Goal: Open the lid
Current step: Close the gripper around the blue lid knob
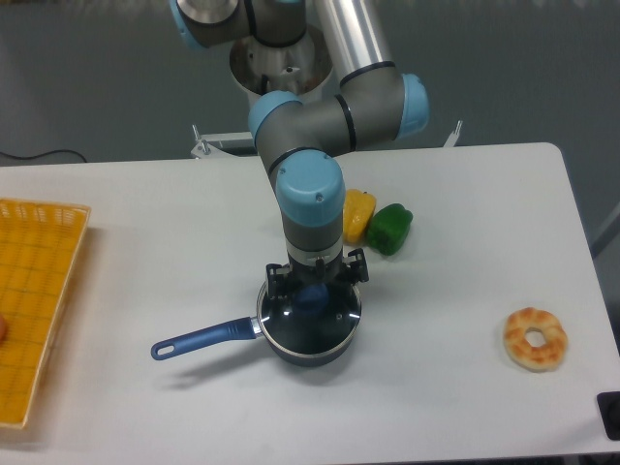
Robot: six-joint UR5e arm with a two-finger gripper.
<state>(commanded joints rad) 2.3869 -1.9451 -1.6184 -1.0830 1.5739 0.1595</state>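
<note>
The lid (325, 325) is a round clear glass disc with a metal rim, lying on the dark blue saucepan (291, 351). Its blue knob (311, 299) shows at the centre. The saucepan's long blue handle (201, 338) points left. My gripper (311, 295) hangs straight down over the lid, with its black fingers on either side of the knob. The fingers stand open, so they are not gripping the knob.
A yellow pepper (357, 213) and a green pepper (389, 229) lie just behind the saucepan. A doughnut (535, 337) lies at the right. A yellow basket (34, 291) stands at the left edge of the white table.
</note>
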